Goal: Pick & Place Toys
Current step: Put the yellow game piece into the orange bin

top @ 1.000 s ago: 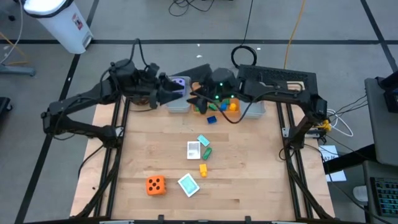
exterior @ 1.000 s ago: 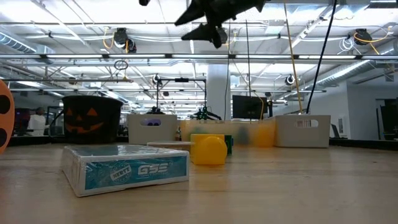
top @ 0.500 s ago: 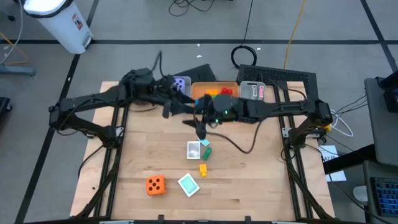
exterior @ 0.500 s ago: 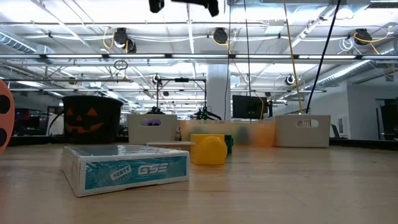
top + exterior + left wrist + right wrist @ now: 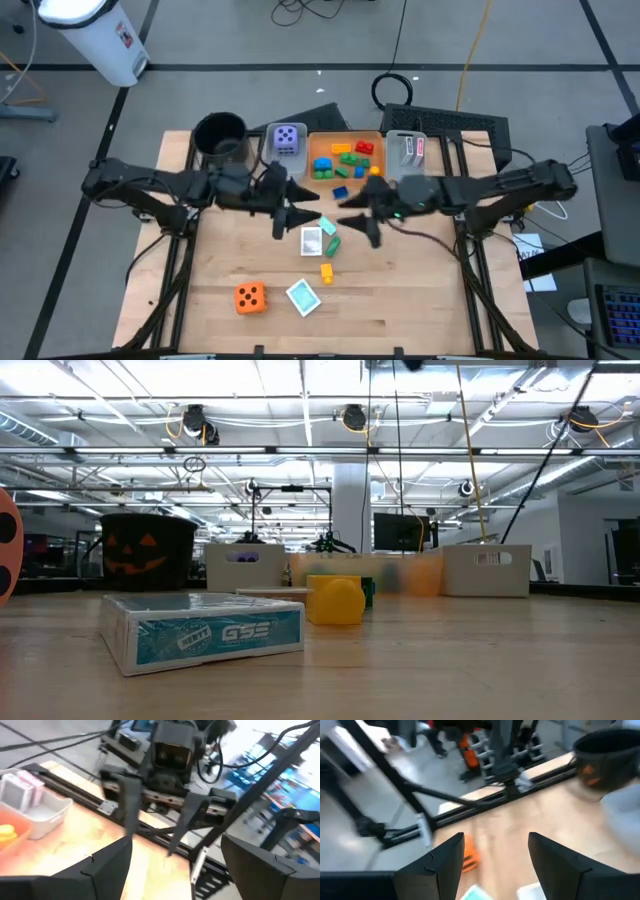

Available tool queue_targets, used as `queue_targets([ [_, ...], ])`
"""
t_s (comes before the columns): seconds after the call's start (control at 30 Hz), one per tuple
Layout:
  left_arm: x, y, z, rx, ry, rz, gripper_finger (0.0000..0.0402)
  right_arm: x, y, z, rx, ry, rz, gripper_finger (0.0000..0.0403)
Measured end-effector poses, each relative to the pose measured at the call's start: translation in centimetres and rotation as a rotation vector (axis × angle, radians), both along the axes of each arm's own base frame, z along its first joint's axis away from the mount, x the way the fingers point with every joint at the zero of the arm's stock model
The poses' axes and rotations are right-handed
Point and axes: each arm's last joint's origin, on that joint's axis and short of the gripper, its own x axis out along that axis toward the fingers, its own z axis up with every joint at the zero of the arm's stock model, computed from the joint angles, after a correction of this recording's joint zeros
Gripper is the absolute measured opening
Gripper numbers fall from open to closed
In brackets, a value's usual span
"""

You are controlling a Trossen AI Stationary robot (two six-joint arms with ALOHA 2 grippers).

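Observation:
My left gripper [image 5: 293,212] and my right gripper [image 5: 357,217] are both open and empty. They hover face to face over the middle of the table, just far of a white card [image 5: 312,240], a teal card [image 5: 327,226] and a green brick [image 5: 332,243]. A yellow brick [image 5: 326,271], an orange die [image 5: 250,297] and a teal card box [image 5: 303,296] lie nearer the front. A purple die [image 5: 287,138] sits in the left grey bin. Several bricks lie in the orange bin [image 5: 345,135]. Pink cards stand in the right grey bin [image 5: 407,150].
A round black pot [image 5: 220,133] stands at the far left corner, beside the three bins along the far edge. In the low view the card box [image 5: 200,632] and the yellow brick [image 5: 335,600] lie close to the camera. Bare wood lies to the left and right of the toys.
Both grippers have left the bins at the far edge and come toward the near edge, out over the middle of the table. The left came away from the grey bin with the purple die, the right from the orange bin. The toys on the table have not moved.

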Motion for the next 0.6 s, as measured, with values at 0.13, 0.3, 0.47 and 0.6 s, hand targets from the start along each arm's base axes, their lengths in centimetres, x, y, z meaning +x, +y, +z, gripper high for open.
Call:
queue_targets([
  [0.13, 0.6, -2.0, -1.5, -0.046, 0.078, 0.056, 0.0310, -2.7, 1.3, -2.7, 0.088, -0.032, 0.011, 0.0210],
  [0.3, 1.7, -4.1, -4.3, -0.124, 0.209, 0.112, 0.0310, -4.4, 3.0, -5.9, 0.146, 0.012, 0.045, 0.0210],
  [0.47, 3.1, -6.1, -7.3, -0.213, 0.324, 0.123, 0.0310, -5.1, 4.6, -8.0, 0.140, 0.085, 0.096, 0.0210],
  [0.6, 3.9, -7.6, -9.7, -0.241, 0.430, 0.085, 0.0310, -5.5, 5.6, -9.7, 0.053, 0.188, 0.102, 0.0210],
])
